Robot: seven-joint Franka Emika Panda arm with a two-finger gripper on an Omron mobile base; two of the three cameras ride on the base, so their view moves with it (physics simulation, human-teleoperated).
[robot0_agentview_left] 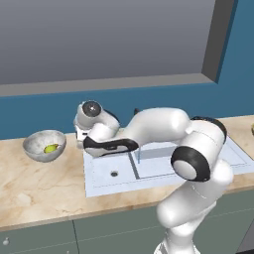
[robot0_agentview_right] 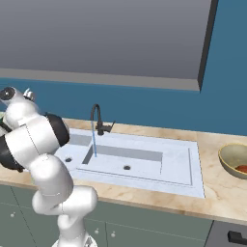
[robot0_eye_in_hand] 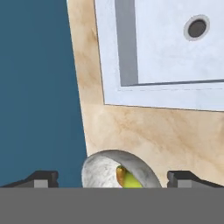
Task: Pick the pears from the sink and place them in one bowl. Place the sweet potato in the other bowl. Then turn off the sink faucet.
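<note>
On the left counter, the speckled grey-silver bowl [robot0_agentview_left: 43, 145] is holding a yellow-green pear [robot0_agentview_left: 51, 148]. The two-finger gripper [robot0_eye_in_hand: 113, 178] is hovering above it with its jaws spread wide and empty. The pale double-basin sink [robot0_agentview_right: 140, 161] is looking bare (its near walls hide some floor). The black gooseneck faucet [robot0_agentview_right: 97, 119] is running still. Rightmost, an olive-rimmed bowl [robot0_agentview_right: 230, 158] is cradling something orange-red, likely the sweet potato [robot0_agentview_right: 242, 169]. Whether the brown pear is bowled, I cannot tell; the tap remains.
</note>
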